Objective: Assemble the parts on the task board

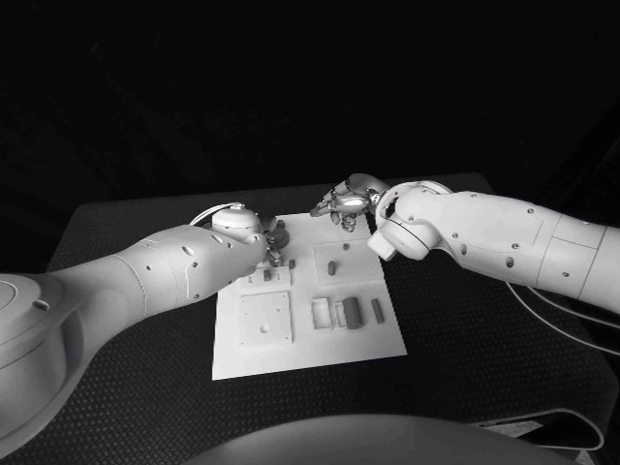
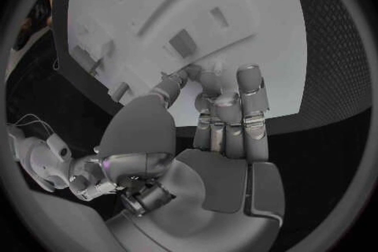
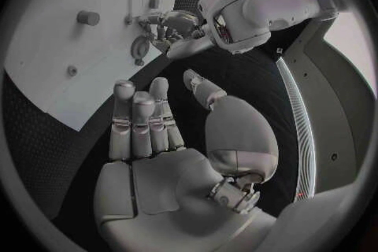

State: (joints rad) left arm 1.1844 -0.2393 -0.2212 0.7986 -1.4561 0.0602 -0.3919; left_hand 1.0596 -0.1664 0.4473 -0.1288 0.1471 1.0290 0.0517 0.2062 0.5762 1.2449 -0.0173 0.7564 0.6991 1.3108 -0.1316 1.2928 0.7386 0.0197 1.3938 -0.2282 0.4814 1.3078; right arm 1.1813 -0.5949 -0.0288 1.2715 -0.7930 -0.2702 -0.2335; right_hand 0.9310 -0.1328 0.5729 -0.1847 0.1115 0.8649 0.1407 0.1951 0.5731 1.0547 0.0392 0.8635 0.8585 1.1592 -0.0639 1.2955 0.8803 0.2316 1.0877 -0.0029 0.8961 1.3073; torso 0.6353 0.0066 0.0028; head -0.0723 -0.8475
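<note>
On the black table (image 1: 142,387), the white board (image 1: 303,339) lies in the middle, its near edge toward the robot and its far edge under the two hands. Toward the board's near left corner sits a raised square plate (image 1: 265,318), and just beside it, toward the right edge, lie two open white trays, a thick dark cylinder touching the smaller one, and a thin dark bar. Farther along, a recessed panel (image 1: 338,263) near the right edge holds a small part (image 1: 332,268). Close to the board's left edge, the left hand (image 1: 269,246) hangs over the surface; the left wrist view shows its fingers (image 2: 251,91) lying side by side with their tips down at the board (image 2: 189,6) and the thumb reaching to the same spot, but whether anything is pinched there I cannot tell. At the board's far edge, toward its right corner, the right hand (image 1: 345,201) hovers; the right wrist view shows this hand (image 3: 157,151) with its palm bare, fingers (image 3: 142,120) straight and together, thumb set apart, holding nothing. A round peg (image 3: 88,17) stands on the board in that view, well apart from the right hand.
</note>
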